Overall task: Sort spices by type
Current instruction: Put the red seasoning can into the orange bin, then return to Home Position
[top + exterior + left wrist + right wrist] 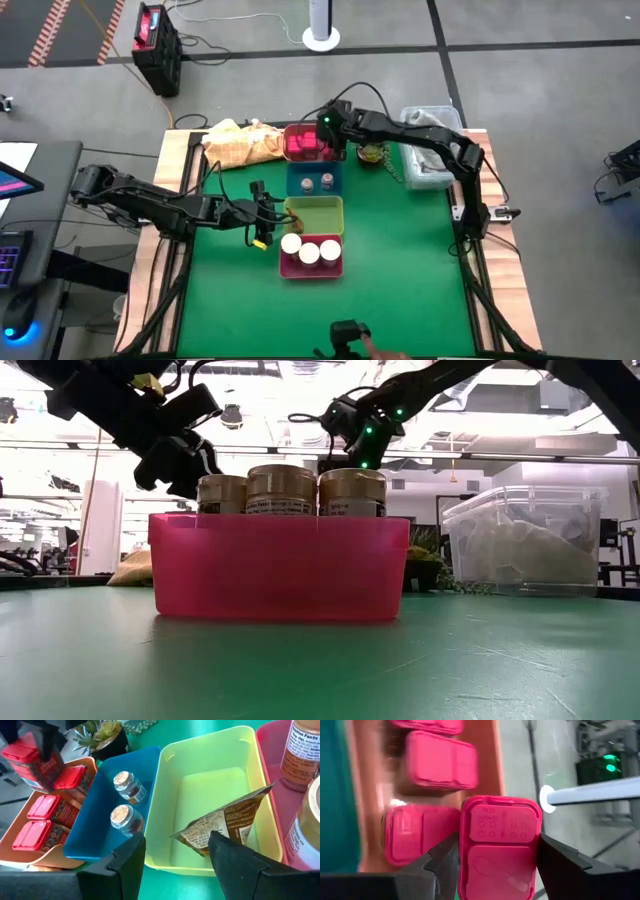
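Note:
Four trays stand in a row. The far orange tray (296, 133) holds magenta packs (437, 760), and the blue tray (313, 180) holds two grey-topped shakers (125, 802). The yellow-green tray (315, 213) comes after it. The near magenta tray (312, 266) holds three tan-lidded jars (280, 490). My left gripper (262, 215) is at the yellow-green tray's left rim, with a brown-gold spice packet (225, 822) below its open fingers. My right gripper (335, 140) hangs over the orange tray, shut on a magenta pack (499, 845). My left gripper does not hold the packet; one finger (240, 860) only hides part of it from view. No touch by either finger shows. The packet stands tilted over the yellow-green tray's left wall, its upper edge free. My right gripper pinches the magenta pack's two long sides (465, 850) between its two fingers, slanting down from above. The pack's lid faces the wrist camera. It hangs clear above the orange tray and the packs in it.
A small green plant (372, 153) and a clear plastic bin (430, 150) stand at the far right. A yellow cloth bundle (240, 145) lies at the far left. Bare green mat (400, 290) spreads along the near and right sides.

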Robot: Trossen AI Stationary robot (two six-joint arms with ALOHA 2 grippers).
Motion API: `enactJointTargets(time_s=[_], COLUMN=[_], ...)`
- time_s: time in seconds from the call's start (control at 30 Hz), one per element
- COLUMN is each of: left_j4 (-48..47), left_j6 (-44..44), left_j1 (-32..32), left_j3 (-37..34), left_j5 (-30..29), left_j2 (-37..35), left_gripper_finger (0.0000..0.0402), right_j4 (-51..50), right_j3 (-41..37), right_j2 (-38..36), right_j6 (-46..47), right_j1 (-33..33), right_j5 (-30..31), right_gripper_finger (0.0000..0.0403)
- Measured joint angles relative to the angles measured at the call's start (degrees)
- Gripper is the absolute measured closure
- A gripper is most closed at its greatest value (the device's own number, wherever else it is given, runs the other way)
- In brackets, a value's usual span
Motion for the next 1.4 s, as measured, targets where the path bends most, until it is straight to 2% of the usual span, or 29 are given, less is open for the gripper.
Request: enactJointTargets(time_s=[0.57, 0.7, 0.87, 1.0, 1.4], left_j4=[2.9, 3.2, 3.2, 3.4, 3.7], left_j6=[-2.1, -1.4, -0.8, 0.5, 0.2], left_j1=[0.0, 0.0, 0.0, 0.0, 0.0], left_j3=[0.0, 0.0, 0.0, 0.0, 0.0], left_j5=[-0.1, -0.1, -0.1, -0.1, -1.6], left_j2=[0.0, 0.0, 0.0, 0.0, 0.0], left_gripper_finger=[0.0196, 0.0196, 0.0196, 0.0196, 0.0196], right_j4=[-2.8, -3.1, -2.9, -2.5, -1.8], right_j3=[0.0, 0.0, 0.0, 0.0, 0.0], right_j2=[0.1, 0.1, 0.1, 0.1, -0.8], right_j6=[-2.3, -1.9, -0.6, -0.5, 7.5], right_j1=[-1.5, -2.1, -2.3, -2.3, -3.8], right_j5=[-8.2, -9.1, -9.4, -9.3, -8.5], right_gripper_finger=[0.0157, 0.0136, 0.0091, 0.0071, 0.0080])
